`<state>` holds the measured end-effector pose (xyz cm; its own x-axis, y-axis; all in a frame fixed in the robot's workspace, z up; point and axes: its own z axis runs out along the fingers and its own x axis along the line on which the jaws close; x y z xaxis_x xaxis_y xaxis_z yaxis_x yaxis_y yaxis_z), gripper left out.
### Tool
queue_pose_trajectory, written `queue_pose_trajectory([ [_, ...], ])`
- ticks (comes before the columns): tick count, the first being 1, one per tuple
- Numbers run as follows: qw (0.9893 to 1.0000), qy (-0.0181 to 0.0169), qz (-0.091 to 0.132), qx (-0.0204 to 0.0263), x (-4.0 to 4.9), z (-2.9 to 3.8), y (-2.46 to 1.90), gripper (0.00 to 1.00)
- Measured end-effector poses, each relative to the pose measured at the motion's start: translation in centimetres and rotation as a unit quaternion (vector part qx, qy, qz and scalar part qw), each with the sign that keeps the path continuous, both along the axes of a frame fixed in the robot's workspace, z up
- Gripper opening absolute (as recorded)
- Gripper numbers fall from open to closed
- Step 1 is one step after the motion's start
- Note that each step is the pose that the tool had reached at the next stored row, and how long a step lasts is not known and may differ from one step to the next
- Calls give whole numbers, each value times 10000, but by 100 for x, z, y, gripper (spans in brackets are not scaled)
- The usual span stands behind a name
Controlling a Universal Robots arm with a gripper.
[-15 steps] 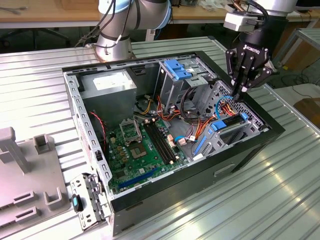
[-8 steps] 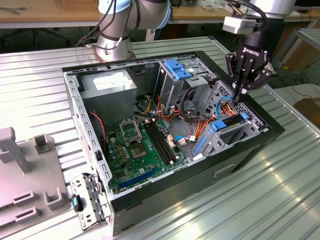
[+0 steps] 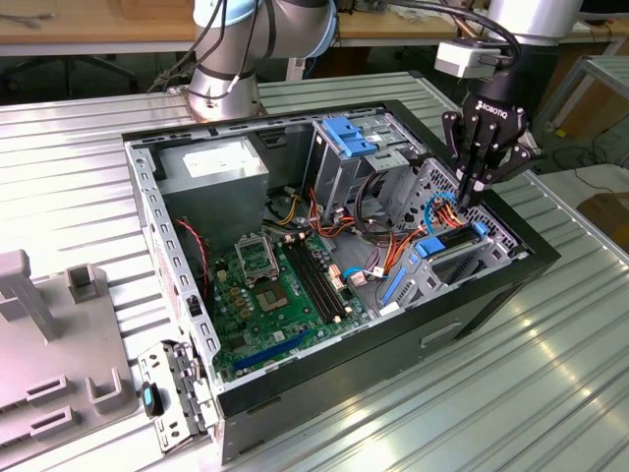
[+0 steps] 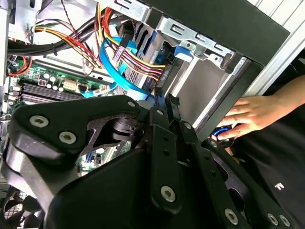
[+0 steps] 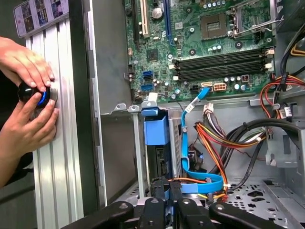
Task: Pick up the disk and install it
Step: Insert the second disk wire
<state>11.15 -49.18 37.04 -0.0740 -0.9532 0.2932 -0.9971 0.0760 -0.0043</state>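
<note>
One open PC case [image 3: 295,393] sits on the counter [image 3: 550,374]. One disk [image 3: 454,246] is slotted in its front bay, mostly hidden. One end effector [image 3: 470,197] hangs right above it, fingers pinched together, gripping something. Two hands [image 5: 26,95] hold a knob.

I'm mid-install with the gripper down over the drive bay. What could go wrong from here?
1. The gripper hangs right beside a bundle of coloured wires and a looping blue cable; further travel could snag or pinch them.
2. A person's hands rest on a knob just outside the computer case, close to the gripper; a sideways move might strike them.
</note>
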Motion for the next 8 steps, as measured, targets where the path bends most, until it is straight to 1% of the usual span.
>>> queue_pose_trajectory([
  [2,10000,-21,9,8,-22,-1,-4,16],
  [3,10000,-47,18,10,-47,-3,-6,16],
  [5,10000,-71,27,14,-69,-6,-9,16],
  [7,9999,-121,53,22,-101,-10,-16,16],
  [8,9999,-134,64,24,-107,-12,-19,16],
])
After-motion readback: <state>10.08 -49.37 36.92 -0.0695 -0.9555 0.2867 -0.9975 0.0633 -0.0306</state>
